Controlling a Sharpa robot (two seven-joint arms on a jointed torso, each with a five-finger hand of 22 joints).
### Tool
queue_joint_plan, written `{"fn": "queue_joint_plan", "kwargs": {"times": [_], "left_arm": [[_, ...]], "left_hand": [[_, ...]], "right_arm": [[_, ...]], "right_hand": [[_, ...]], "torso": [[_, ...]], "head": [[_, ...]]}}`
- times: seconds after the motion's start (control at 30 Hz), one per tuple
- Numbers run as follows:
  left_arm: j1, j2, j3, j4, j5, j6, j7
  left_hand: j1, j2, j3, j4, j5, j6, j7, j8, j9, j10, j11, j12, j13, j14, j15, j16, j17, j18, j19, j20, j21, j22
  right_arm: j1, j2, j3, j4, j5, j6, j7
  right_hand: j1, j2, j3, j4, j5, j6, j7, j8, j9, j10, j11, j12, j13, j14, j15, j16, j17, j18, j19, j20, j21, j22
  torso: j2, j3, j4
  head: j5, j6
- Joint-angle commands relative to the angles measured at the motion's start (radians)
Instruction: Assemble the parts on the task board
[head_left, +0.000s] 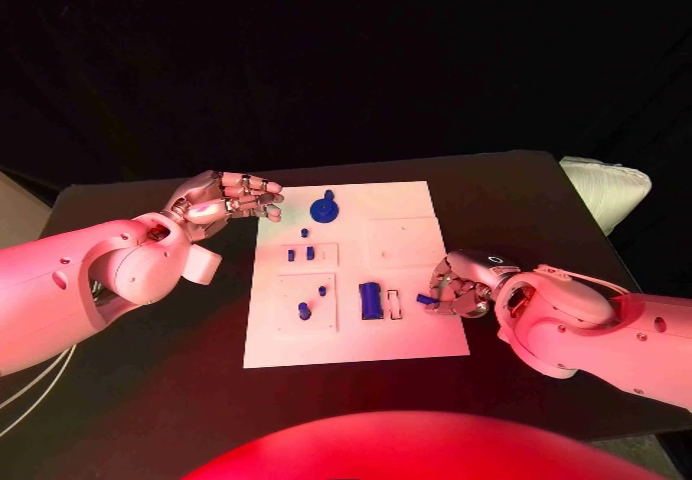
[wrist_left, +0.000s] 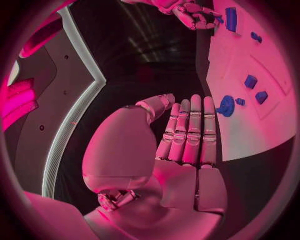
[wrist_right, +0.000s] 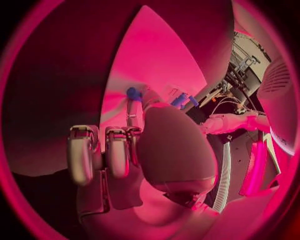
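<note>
Black table (head_left: 173, 380) carried the white task board (head_left: 418, 335) at its centre. At nine o'clock of the board, the left hand (head_left: 228, 200) hovered with fingers nearly straight, grasping nothing. At three o'clock, the right hand (head_left: 459, 287) pinched a small blue part (head_left: 427, 299) over the board's edge, just beside a larger blue block (head_left: 371, 300).

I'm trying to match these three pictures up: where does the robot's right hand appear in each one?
Head view: the right hand sits at the task board's right edge.
Left wrist view: it is seen small, at the board's far edge.
Right wrist view: it is seen large, mid-circle, before the board.
Shared landmark: the white task board.
</note>
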Motion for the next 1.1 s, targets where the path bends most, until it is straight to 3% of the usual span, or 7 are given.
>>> {"fn": "queue_joint_plan", "kwargs": {"times": [0.03,0.2,0.37,0.5,0.83,1.0,1.1], "left_arm": [[0.000,0.000,0.001,0.004,0.006,0.016,0.006],[0.000,-0.001,0.001,0.004,0.006,0.016,0.005],[0.000,0.000,0.001,0.005,0.006,0.016,0.005],[0.000,0.000,0.001,0.004,0.006,0.015,0.005],[0.000,0.002,0.001,0.005,0.006,0.014,0.004],[0.000,0.002,0.001,0.005,0.006,0.014,0.004],[0.000,0.003,0.001,0.005,0.006,0.014,0.003]], "left_hand": [[0.001,0.007,0.004,0.002,0.004,0.003,0.000,-0.003,-0.002,0.009,0.001,-0.006,0.001,0.006,-0.002,-0.005,0.002,-0.001,0.004,-0.001,-0.004,0.002],[0.001,0.007,0.004,0.002,0.004,0.003,0.000,-0.003,-0.002,0.009,0.001,-0.006,0.001,0.006,-0.002,-0.005,0.002,-0.001,0.004,-0.001,-0.004,0.002],[0.001,0.007,0.004,0.002,0.004,0.003,0.000,-0.003,-0.002,0.009,0.001,-0.006,0.001,0.006,-0.002,-0.005,0.002,-0.001,0.004,-0.001,-0.004,0.002],[0.000,0.008,0.004,0.002,0.004,0.004,0.000,-0.004,-0.002,0.009,0.001,-0.007,0.001,0.007,-0.002,-0.006,0.003,-0.001,0.004,-0.001,-0.005,0.002],[0.000,0.008,0.004,0.002,0.004,0.004,0.000,-0.004,-0.002,0.009,0.001,-0.007,0.001,0.007,-0.002,-0.006,0.003,-0.001,0.004,-0.001,-0.005,0.002],[0.000,0.008,0.004,0.002,0.004,0.004,0.000,-0.004,-0.002,0.009,0.001,-0.007,0.001,0.007,-0.002,-0.006,0.003,-0.001,0.004,-0.001,-0.005,0.002],[0.000,0.008,0.004,0.002,0.004,0.004,0.000,-0.004,-0.002,0.009,0.001,-0.007,0.001,0.007,-0.002,-0.006,0.003,-0.001,0.004,-0.001,-0.005,0.002]], "right_arm": [[-0.021,0.008,-0.015,-0.018,-0.107,0.090,-0.077],[-0.023,0.011,-0.015,-0.016,-0.099,0.074,-0.085],[-0.024,0.007,-0.015,-0.008,-0.062,0.046,-0.086],[-0.021,-0.002,-0.014,0.008,0.000,0.012,-0.078],[0.027,-0.016,-0.012,0.052,0.209,-0.079,-0.040],[0.042,-0.010,-0.012,0.060,0.350,-0.091,-0.027],[0.045,0.004,-0.012,0.058,0.407,-0.088,-0.022]], "right_hand": [[0.032,0.000,0.092,-0.040,0.045,0.011,0.002,-0.002,-0.283,0.083,-0.005,-0.004,0.237,0.098,0.000,0.002,0.234,-0.018,0.096,0.000,0.006,0.247],[-0.013,-0.014,0.149,-0.013,0.079,0.015,-0.001,-0.005,-0.286,0.083,-0.004,-0.004,0.238,0.098,-0.001,0.003,0.236,-0.018,0.096,0.000,0.007,0.248],[-0.041,-0.013,0.173,-0.012,0.088,0.014,-0.002,-0.004,-0.284,0.084,-0.006,-0.002,0.239,0.098,-0.002,0.003,0.237,-0.019,0.096,-0.001,0.008,0.248],[-0.072,-0.012,0.206,-0.011,0.121,0.011,-0.004,-0.001,-0.280,0.085,-0.007,-0.001,0.240,0.099,-0.003,0.005,0.240,-0.019,0.097,-0.002,0.011,0.249],[-0.103,-0.009,0.231,-0.012,0.134,0.006,-0.004,0.002,-0.276,0.085,-0.007,-0.002,0.239,0.099,-0.003,0.005,0.240,-0.019,0.097,-0.002,0.008,0.248],[-0.110,-0.007,0.238,-0.013,0.139,0.005,-0.004,0.003,-0.274,0.085,-0.007,-0.003,0.239,0.099,-0.003,0.004,0.239,-0.018,0.096,-0.002,0.006,0.248],[-0.112,-0.008,0.239,-0.014,0.139,0.005,-0.004,0.004,-0.274,0.084,-0.007,-0.003,0.239,0.099,-0.003,0.004,0.239,-0.018,0.096,-0.002,0.005,0.247]], "torso": [[0.000,-0.0002,0.0002],[-0.001,-0.0001,-0.0012],[-0.001,0.0011,-0.0008],[-0.001,0.0006,-0.0001],[0.000,-0.0002,-0.0006],[0.000,-0.0015,-0.0010],[0.000,-0.0002,-0.0011]], "head": [[0.001,0.000],[0.001,0.000],[0.002,0.000],[0.000,0.000],[0.002,0.000],[0.002,0.000],[0.001,0.000]]}}
